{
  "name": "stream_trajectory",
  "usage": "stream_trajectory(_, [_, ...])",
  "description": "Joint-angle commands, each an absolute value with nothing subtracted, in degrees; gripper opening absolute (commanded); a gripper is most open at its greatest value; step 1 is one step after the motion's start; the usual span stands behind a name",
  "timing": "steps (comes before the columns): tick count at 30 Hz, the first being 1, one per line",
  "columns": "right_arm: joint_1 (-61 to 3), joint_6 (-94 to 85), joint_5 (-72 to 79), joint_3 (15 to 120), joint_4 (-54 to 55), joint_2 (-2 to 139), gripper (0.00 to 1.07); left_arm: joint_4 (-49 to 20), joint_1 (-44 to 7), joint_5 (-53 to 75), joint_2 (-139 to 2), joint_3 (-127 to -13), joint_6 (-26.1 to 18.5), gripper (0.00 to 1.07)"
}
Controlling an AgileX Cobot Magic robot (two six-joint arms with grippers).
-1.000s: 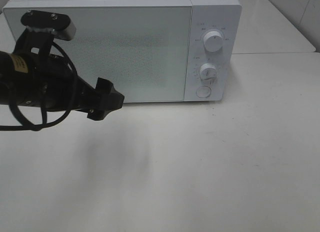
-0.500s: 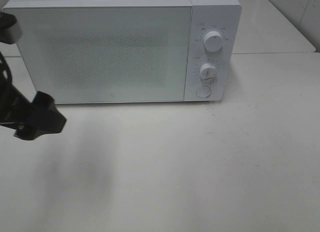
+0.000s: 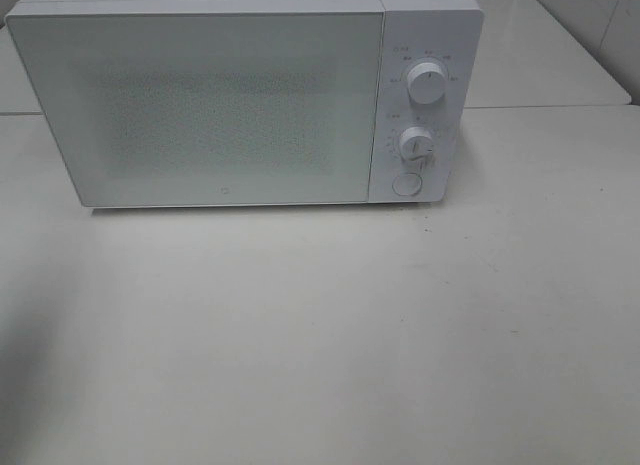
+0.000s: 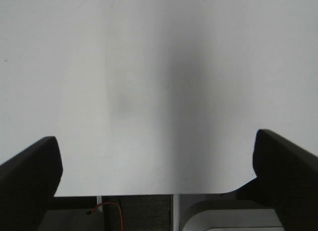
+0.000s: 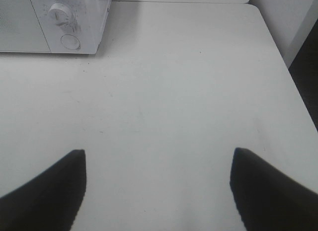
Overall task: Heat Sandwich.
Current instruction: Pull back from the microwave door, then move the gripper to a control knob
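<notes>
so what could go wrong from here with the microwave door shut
The microwave door shows no handle, so the open right gripper pressing the round button could slip off or shove the microwave back. No sandwich shows in any view and the frosted door hides the inside, so heating might start empty.

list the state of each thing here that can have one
microwave door, shut
upper dial, pointer about straight up
lower dial, setting too small to read
left hand, open, empty
right hand, open, empty
sandwich, not in view
</notes>
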State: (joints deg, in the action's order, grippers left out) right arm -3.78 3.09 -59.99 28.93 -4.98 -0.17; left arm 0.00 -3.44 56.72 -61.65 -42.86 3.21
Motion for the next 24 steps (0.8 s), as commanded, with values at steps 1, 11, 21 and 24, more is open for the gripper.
stream_trajectory(1, [-3.38,2.98,-59.42,28.93,-5.16,-1.72,0.76,0.00,-1.32,61.19,-58.16,-42.91,2.98,1.01])
stream_trajectory(11, [-3.38,2.98,-59.42,28.93,-5.16,-1.72,0.76,-0.74,-1.26,63.83,-42.80,-37.36,-0.63,1.01])
stream_trajectory(21, [-3.38,2.98,-59.42,28.93,-5.16,-1.72,0.76,-0.57,-1.26,63.60,-26.76,-30.71,-1.15,1.01])
stream_trajectory(24, [-3.38,2.98,-59.42,28.93,-5.16,-1.72,0.76,-0.34,-1.26,61.88,-22.17,-30.25,-1.09,1.01])
